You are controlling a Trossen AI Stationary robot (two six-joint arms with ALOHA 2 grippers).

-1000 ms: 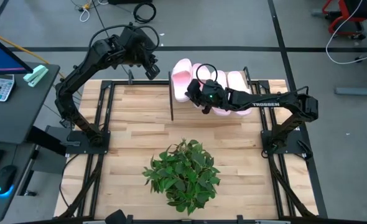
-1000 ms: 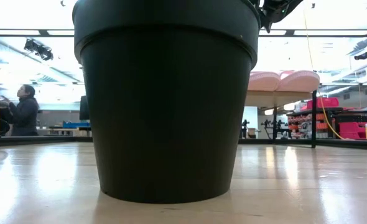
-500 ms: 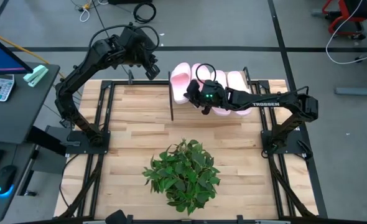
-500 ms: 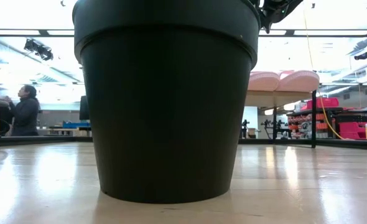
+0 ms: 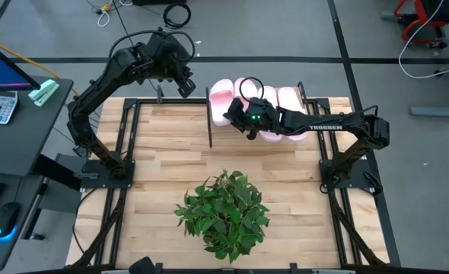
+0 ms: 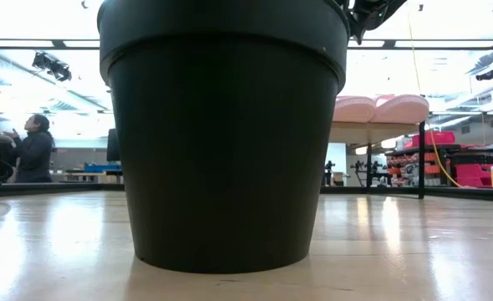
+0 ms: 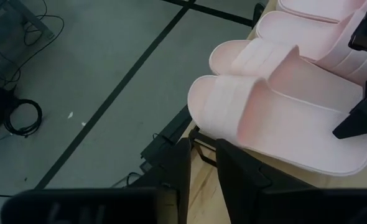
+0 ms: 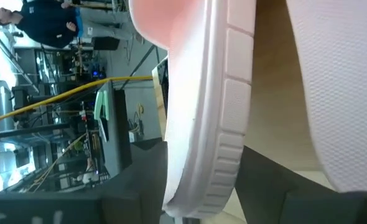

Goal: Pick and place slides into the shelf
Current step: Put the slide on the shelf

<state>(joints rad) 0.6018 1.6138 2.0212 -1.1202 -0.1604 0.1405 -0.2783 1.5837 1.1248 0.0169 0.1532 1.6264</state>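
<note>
— starting with the biggest thing, what's on the wooden table (image 5: 163, 144)?
— a leafy potted plant (image 5: 224, 209) near the front edge. in the low view its black pot (image 6: 223, 134) fills most of the picture, holding the plant, whose leaves only the high view shows.
— and the shelf?
— the shelf (image 5: 304, 103) stands at the table's far edge, mostly covered. four pale pink slides (image 5: 221, 94) lie on it side by side, long axes running from the table's front toward its far edge. the low view shows just two of them (image 6: 401, 107) end-on on the plank (image 6: 372, 132); the left wrist view shows wide straps and open toes (image 7: 277, 109).
— the arms?
— the right gripper (image 5: 237, 116) reaches across from the right, over the second slide from the left. in its wrist view a slide's ribbed sole edge (image 8: 208, 124) sits between the dark fingers (image 8: 264, 180); whether they press on it or stand clear, i cannot tell.
— the left one?
— the left gripper (image 5: 186, 85) hangs beyond the table's far edge, just left of the slides, fingers (image 7: 178, 171) close together with a narrow gap, holding nothing.
— anything else?
— a person (image 6: 31, 150) stands far back in the room.
</note>
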